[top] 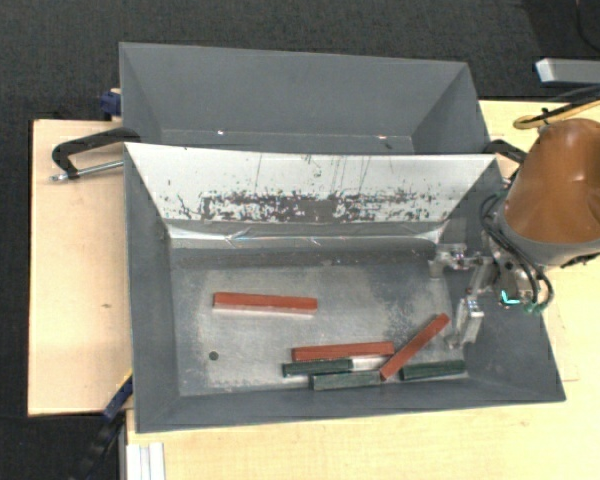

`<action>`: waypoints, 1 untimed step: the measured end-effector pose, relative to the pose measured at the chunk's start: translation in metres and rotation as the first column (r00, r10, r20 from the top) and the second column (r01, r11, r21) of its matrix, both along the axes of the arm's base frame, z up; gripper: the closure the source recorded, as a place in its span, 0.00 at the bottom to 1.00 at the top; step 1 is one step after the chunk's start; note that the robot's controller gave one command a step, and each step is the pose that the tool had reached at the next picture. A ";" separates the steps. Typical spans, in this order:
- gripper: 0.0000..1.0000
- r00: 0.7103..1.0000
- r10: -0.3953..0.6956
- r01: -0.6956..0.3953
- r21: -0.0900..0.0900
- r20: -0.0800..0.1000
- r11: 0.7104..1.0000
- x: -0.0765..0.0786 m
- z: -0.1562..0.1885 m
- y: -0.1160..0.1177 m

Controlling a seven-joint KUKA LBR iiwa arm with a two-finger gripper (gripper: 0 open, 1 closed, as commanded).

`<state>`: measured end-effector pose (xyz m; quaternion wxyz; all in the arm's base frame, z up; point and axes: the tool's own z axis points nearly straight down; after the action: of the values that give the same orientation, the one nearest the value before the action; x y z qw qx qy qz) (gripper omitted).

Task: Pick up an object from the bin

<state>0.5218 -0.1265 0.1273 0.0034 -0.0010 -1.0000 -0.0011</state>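
Where the slanted red bar [415, 346] points its upper end toward the right wall of the grey bin [150, 298], my gripper [470, 320] hangs just beside that end, up and to its right. I cannot tell whether my jaws are open or closed. A flat red bar [342, 351] lies just left of the slanted bar, dark green bars [320, 368] lie along its lower end, and a lone red bar [265, 304] lies well to its left.
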 end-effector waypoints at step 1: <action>0.00 1.000 0.002 -0.002 -0.001 0.006 1.000 0.002 0.004 0.000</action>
<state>0.5233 -0.1260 0.1311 0.0001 -0.0001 -1.0000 -0.0005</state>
